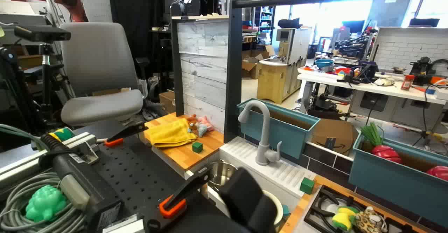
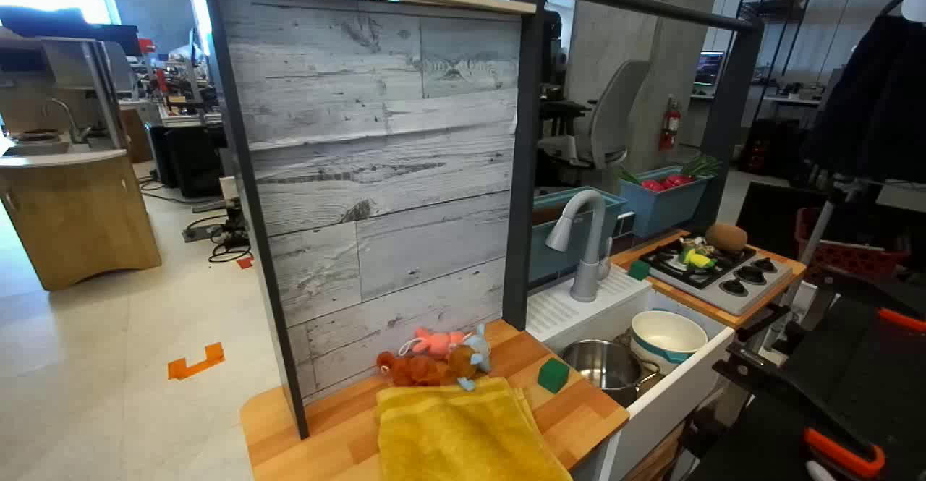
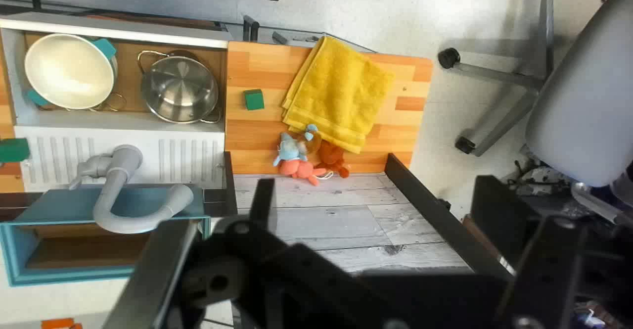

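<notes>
Wooden counter (image 3: 252, 136) beside the white sink (image 3: 123, 120): one folded yellow towel (image 3: 341, 91); plush toys (image 3: 309, 143), clustered at its edge; green cube (image 3: 254, 100), between towel and sink. In the wrist view, I log my gripper (image 3: 377, 188), spread wide.

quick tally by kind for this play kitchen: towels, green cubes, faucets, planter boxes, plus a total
Yellow towel: 1
Green cubes: 2
Grey faucet: 1
Blue-green planter boxes: 2
Total: 6
</notes>
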`<control>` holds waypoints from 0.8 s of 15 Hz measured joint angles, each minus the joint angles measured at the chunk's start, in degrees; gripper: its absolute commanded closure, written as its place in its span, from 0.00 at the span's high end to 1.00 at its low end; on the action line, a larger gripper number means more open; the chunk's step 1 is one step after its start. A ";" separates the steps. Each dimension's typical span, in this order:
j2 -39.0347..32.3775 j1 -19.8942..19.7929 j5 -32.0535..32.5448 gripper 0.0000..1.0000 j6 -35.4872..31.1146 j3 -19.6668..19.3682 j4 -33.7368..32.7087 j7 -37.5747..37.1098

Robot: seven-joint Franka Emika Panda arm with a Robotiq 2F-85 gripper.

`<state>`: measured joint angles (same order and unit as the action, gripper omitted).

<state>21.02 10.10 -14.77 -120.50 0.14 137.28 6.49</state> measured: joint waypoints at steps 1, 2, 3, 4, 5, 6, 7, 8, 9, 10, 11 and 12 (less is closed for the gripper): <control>0.00 0.00 0.00 1.00 0.00 0.00 -0.02 0.00; 0.00 0.00 0.00 1.00 0.00 0.00 -0.04 0.00; 0.00 0.00 0.00 1.00 0.00 0.00 -0.05 0.00; 0.00 0.00 0.00 1.00 0.00 0.00 -0.05 0.00; 0.01 0.00 0.00 1.00 0.00 0.00 -0.05 0.00; 0.00 0.00 0.00 1.00 0.00 0.00 -0.05 0.00; 0.00 0.00 0.00 1.00 0.00 0.00 -0.05 0.00; 0.01 0.00 0.00 1.00 0.00 0.00 -0.05 0.00; -0.05 0.00 0.00 1.00 -0.03 0.09 -0.06 0.00; -0.33 0.00 -0.12 1.00 -0.26 0.41 -0.13 0.01; -1.11 0.05 -0.26 1.00 -1.19 0.97 -0.30 0.16; -2.57 0.12 -0.27 1.00 -2.80 1.73 -0.49 0.19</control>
<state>18.45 10.22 -15.04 -123.31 1.87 136.79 6.67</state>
